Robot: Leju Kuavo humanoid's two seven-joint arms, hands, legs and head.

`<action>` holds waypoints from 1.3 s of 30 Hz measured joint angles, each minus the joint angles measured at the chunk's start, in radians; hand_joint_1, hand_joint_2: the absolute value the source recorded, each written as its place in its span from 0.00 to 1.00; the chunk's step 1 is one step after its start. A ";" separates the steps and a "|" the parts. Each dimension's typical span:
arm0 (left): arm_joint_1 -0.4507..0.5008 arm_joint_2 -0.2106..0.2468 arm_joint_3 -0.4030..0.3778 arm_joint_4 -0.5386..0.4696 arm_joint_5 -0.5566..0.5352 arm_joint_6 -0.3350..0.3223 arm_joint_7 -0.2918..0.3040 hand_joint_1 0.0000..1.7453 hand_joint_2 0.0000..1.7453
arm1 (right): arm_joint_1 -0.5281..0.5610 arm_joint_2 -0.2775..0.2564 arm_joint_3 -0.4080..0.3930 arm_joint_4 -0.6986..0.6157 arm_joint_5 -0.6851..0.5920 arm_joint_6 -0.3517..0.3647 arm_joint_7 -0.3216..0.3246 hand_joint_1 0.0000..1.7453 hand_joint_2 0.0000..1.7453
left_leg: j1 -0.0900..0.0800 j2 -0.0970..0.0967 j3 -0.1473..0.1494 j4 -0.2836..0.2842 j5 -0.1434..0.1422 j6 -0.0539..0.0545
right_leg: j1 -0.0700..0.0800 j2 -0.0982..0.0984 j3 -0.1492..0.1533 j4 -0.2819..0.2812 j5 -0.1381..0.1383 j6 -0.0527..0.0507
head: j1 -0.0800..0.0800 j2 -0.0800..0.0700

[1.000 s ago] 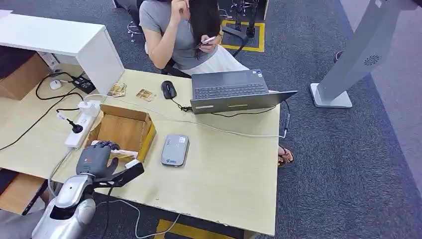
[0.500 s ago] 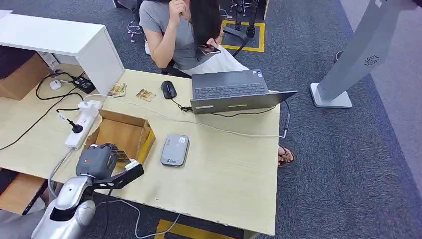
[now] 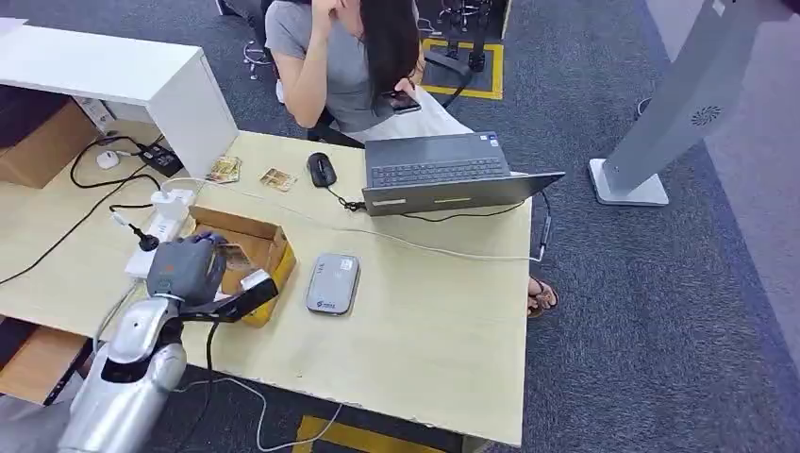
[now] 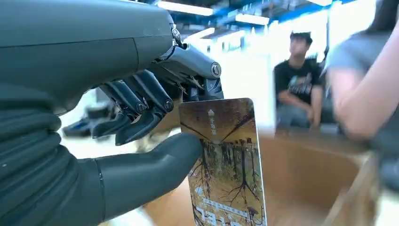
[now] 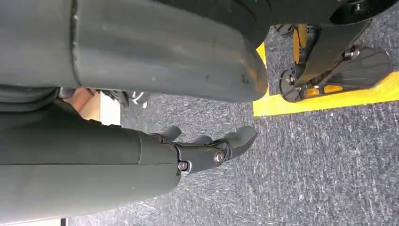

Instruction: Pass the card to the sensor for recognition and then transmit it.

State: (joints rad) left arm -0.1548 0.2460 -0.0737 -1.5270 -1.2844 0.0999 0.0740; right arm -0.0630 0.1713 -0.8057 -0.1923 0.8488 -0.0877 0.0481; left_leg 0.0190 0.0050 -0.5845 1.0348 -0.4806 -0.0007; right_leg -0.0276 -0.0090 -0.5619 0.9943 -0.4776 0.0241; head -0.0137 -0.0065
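From the head view, the left hand is hovering over the open cardboard box on the pale table, with a corner of the card peeking out beyond its fingers, over the box. The grey sensor is lying flat on the table just beside the box, apart from the hand. Farther back, a laptop is sitting open, a mouse is resting near it, and two more cards are lying by the white cabinet. A power strip is lying just beside the box. A person is sitting behind the table, looking at a phone.

In the left wrist view, the left hand is pinching the card between thumb and fingers, with the card standing upright and its tree picture facing the camera. The box is showing blurred behind it.

In the right wrist view, the right hand is hanging over grey carpet, holding nothing, with its fingers loosely extended and slightly apart.
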 joint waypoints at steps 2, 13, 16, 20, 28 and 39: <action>-0.061 0.000 -0.019 0.014 -0.002 -0.005 0.006 1.00 1.00 | -0.003 0.000 0.000 0.000 0.004 0.002 0.000 0.00 0.00 | 0.000 0.002 0.000 0.000 0.000 0.000 | 0.000 0.001 0.000 0.000 0.001 -0.002 | 0.000 0.000; -0.135 -0.002 -0.061 0.042 -0.013 0.008 0.017 1.00 1.00 | -0.002 -0.001 0.000 0.000 0.014 0.005 0.000 0.00 0.00 | 0.000 0.003 0.000 0.000 0.000 0.000 | 0.000 0.003 -0.003 0.000 0.002 -0.002 | 0.000 0.000; -0.225 -0.007 -0.080 0.077 -0.039 0.030 0.032 1.00 1.00 | -0.003 -0.001 0.000 0.000 0.038 0.009 -0.001 0.00 0.00 | 0.000 0.001 -0.001 0.000 0.002 0.000 | 0.000 0.001 -0.003 0.000 0.002 -0.002 | 0.001 0.000; -0.419 -0.008 -0.109 0.195 -0.077 0.081 0.039 1.00 1.00 | -0.007 -0.001 0.007 0.000 0.066 0.010 0.005 0.00 0.00 | 0.000 0.001 -0.002 0.000 0.004 0.000 | 0.000 0.001 -0.003 0.000 0.006 -0.002 | 0.000 0.000; -0.738 -0.011 -0.175 0.485 -0.138 0.109 0.034 1.00 1.00 | -0.010 -0.001 0.024 0.000 0.100 0.022 0.008 0.00 0.00 | 0.000 0.002 -0.002 0.000 0.005 0.000 | 0.000 0.002 -0.003 0.000 0.007 -0.002 | 0.000 0.000; -0.789 -0.028 -0.201 0.616 -0.147 0.124 0.027 1.00 1.00 | -0.011 -0.001 0.025 0.000 0.106 0.024 0.012 0.00 0.00 | 0.000 0.002 -0.002 0.000 0.005 0.000 | 0.000 0.003 -0.004 0.000 0.006 -0.002 | 0.000 0.000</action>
State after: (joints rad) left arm -0.9442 0.2178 -0.2743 -0.9114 -1.4317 0.2236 0.1007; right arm -0.0742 0.1705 -0.7809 -0.1919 0.9548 -0.0641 0.0603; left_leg 0.0191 0.0075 -0.5870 1.0349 -0.4752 -0.0011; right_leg -0.0274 -0.0063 -0.5662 0.9945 -0.4711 0.0221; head -0.0137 -0.0065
